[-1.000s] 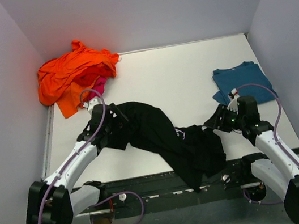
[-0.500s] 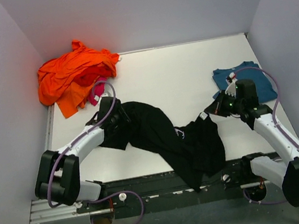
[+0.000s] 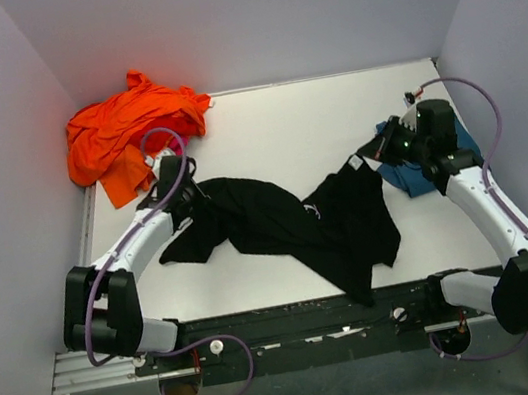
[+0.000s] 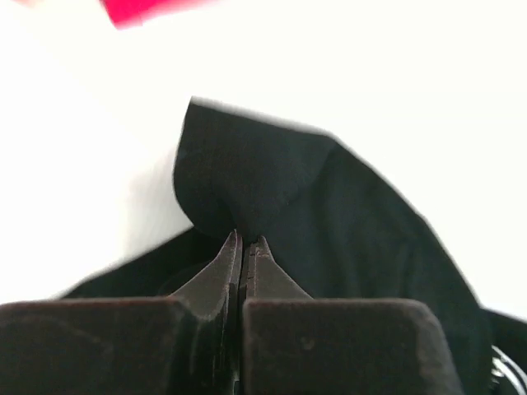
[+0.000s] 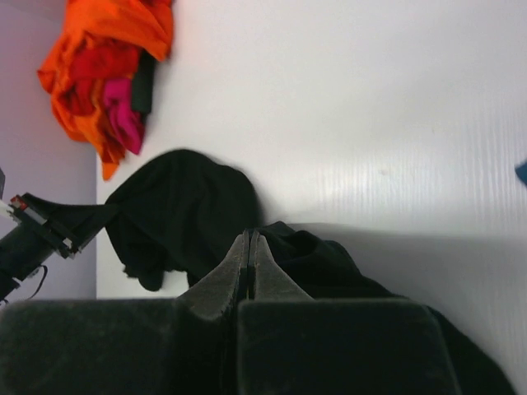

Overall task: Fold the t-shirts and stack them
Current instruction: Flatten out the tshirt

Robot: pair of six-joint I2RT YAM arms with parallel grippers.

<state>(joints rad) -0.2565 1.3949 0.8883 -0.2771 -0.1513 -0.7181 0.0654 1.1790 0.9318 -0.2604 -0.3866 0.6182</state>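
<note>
- The black t-shirt (image 3: 279, 225) lies spread across the middle of the bench (image 3: 302, 120). It is crumpled, and its near hem hangs over the front edge.
- The left jaws are pressed together on a fold at the black shirt's left end. In the left wrist view the cloth (image 4: 263, 181) rises in a peak straight from the tips.
- The right jaws are clamped on the shirt's far right corner. They hold it just beside the teal t-shirt (image 3: 411, 178).
- The teal t-shirt lies flat at the right side of the bench, partly hidden by the right arm (image 3: 476, 192).
- The orange t-shirt (image 3: 130, 124) sits in a crumpled heap in the far left corner.
- The magenta t-shirt (image 5: 123, 103) is tucked into that heap.
</note>
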